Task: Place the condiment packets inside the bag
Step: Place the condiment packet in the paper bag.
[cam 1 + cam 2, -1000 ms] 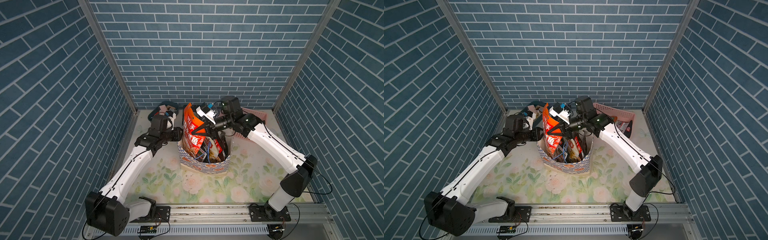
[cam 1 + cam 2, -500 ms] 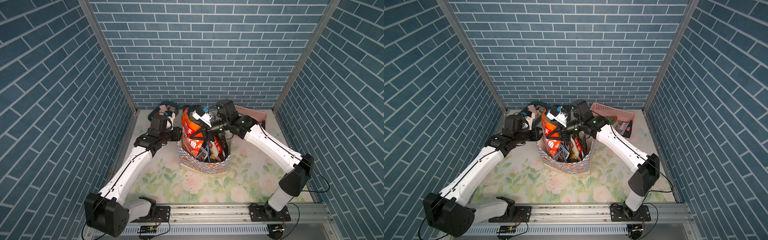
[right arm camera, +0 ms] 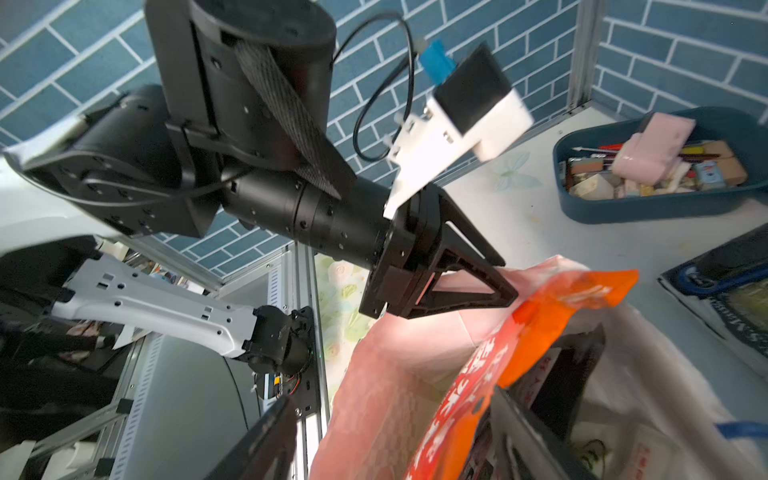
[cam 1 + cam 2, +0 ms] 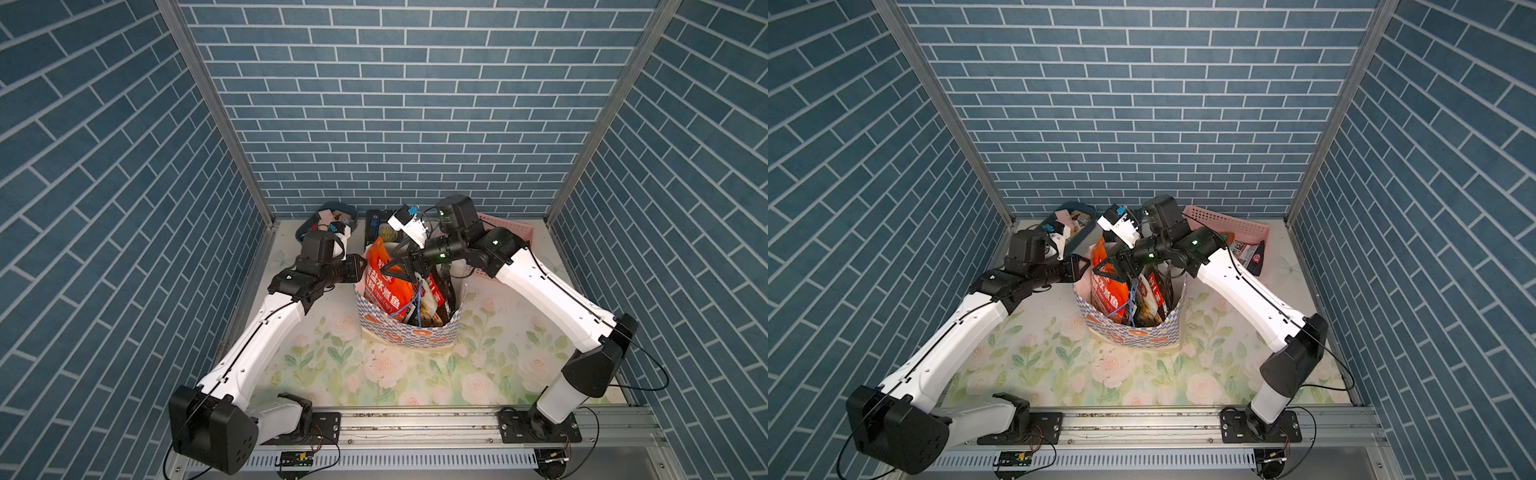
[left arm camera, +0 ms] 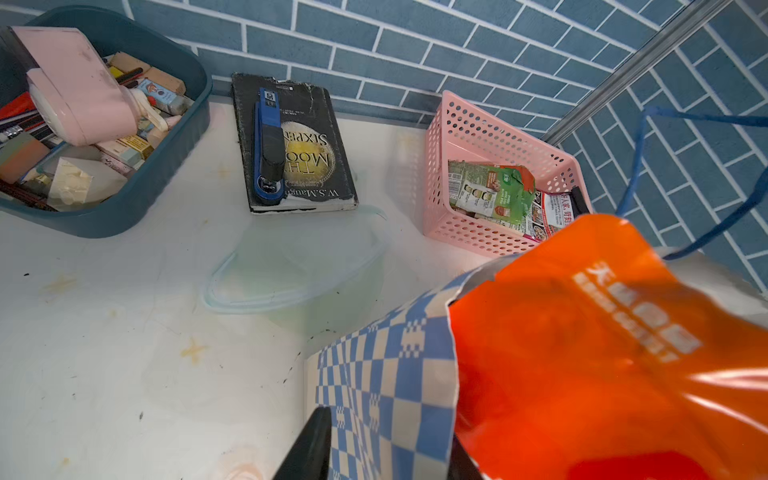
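Dark-blue tub (image 5: pixel 166 166): far left on the tabletop (image 4: pixel 374 374), full of pink and brown oddments.
Left claw (image 4: pixel 362 268): I read it as clenched on the bag's left rim, with one finger outside the checkered wall and one inside.
Black book (image 5: pixel 307 137): flat by the back wall, with a blue tool (image 5: pixel 268 145) lying on its cover.
Bag (image 4: pixel 409 334): upright mid-tabletop, mouth open, several packets standing inside.
Orange packet (image 4: pixel 384 291): in the bag against its left wall, top edge poking above the rim, just beside my left claw.
Right claw (image 4: pixel 395 270): released — I see its fingers spread wide over the bag's mouth, above the orange packet and not pinching it.
Pink basket (image 4: pixel 1233 220): right of the bag by the back wall — a green packet (image 5: pixel 494 191) and another printed packet (image 5: pixel 552 212) lie in it, outside the bag.
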`<state>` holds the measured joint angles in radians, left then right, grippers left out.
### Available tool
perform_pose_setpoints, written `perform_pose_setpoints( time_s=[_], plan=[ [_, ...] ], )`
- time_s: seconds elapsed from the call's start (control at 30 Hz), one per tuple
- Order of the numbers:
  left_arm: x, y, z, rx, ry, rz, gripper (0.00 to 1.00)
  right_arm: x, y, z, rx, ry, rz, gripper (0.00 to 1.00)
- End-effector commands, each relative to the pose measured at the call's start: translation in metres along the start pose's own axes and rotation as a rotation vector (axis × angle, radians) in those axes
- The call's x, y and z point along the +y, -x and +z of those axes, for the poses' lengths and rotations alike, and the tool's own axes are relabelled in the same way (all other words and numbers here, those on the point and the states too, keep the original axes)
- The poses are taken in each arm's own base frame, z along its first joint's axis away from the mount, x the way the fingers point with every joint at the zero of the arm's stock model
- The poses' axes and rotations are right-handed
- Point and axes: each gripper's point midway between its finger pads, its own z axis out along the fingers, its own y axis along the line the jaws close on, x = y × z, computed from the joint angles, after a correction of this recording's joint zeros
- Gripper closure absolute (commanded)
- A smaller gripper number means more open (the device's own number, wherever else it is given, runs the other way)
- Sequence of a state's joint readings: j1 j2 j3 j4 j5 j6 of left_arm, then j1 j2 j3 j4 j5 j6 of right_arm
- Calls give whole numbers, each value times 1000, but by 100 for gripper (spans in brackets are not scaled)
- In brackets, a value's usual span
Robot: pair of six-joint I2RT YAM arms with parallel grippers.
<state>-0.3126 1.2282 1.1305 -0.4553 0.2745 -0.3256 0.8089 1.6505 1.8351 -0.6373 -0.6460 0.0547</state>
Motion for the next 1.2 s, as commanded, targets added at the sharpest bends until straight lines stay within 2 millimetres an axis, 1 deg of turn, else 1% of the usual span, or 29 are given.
perform_pose_setpoints(
  time_s=[0.0, 0.13, 0.2, 0.3, 0.4, 0.5, 0.57, 0.67, 0.73, 0.8, 0.87, 1.07, 1.17],
  plan=[
    [0, -4, 1, 5, -6, -1, 60, 4, 20, -33, -49, -116, -5, 19],
    [0, -4, 2, 7, -7, -1, 60, -5, 24, -43, -69, -190, 29, 18],
    [0, -4, 2, 6, -8, -1, 60, -20, 23, -46, -75, -256, 85, 19],
    [-1, -2, 0, 0, -10, 1, 60, -47, 9, -45, -39, -319, 205, 23],
    [-2, -2, 0, 1, -13, 3, 60, -55, -14, -33, 38, -314, 261, 25],
    [-2, -3, 0, 3, -15, 5, 60, -55, -35, -19, 99, -264, 303, 25],
    [-2, -4, 1, 4, -15, 6, 60, -52, -45, -10, 124, -220, 328, 22],
    [-2, -4, 1, 5, -16, 6, 60, -43, -59, 4, 159, -135, 369, 18],
    [-2, -4, 1, 3, -18, 6, 60, -48, -71, 9, 202, -156, 392, 16],
    [-3, -3, 1, 2, -21, 7, 60, -54, -80, 11, 226, -185, 411, 15],
    [-2, -4, 2, 5, -21, 8, 60, -53, -84, 16, 233, -175, 428, 16],
    [-3, -5, 4, 5, -30, 9, 60, -36, -97, 38, 270, -123, 443, 18],
    [-4, -5, 5, 6, -33, 9, 60, -31, -95, 41, 261, -122, 452, 25]
  ],
)
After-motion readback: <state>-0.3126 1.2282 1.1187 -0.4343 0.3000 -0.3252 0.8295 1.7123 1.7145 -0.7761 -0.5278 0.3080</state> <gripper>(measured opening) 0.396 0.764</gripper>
